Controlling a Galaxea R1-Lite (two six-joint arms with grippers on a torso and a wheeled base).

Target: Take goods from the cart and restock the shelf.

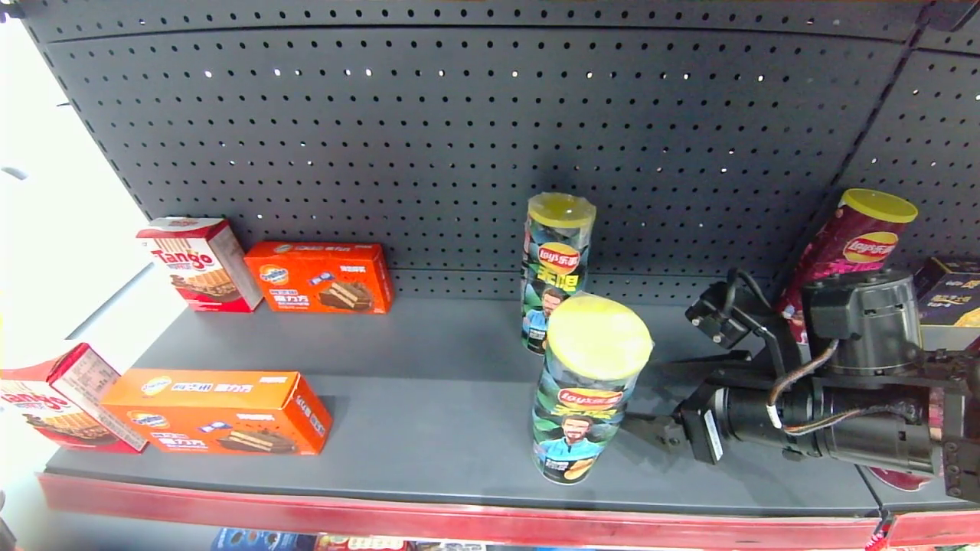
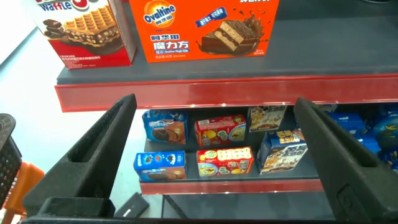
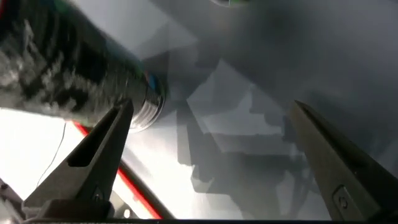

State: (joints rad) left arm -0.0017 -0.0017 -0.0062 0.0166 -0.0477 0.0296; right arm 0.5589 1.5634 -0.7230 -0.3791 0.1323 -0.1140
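Green front can [image 1: 586, 390]: upright on the shelf [image 1: 429, 398], lower centre.
Right gripper [image 3: 211, 106]: we see it spread wide, empty, beside that can.
Purple can [image 1: 850, 245]: right edge, base hidden.
Left gripper [image 2: 214, 101]: wide apart, holding nothing.

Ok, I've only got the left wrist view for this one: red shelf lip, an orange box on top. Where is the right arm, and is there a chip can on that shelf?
Observer: The head view shows the right end effector at shelf level, just right of the front chip can.
Reviewer: Gripping it?
Observer: No. In the right wrist view its fingers are spread and the can sits outside the gap.
Reviewer: Other cans?
Observer: A second can stands upright behind the first, nearer the pegboard.
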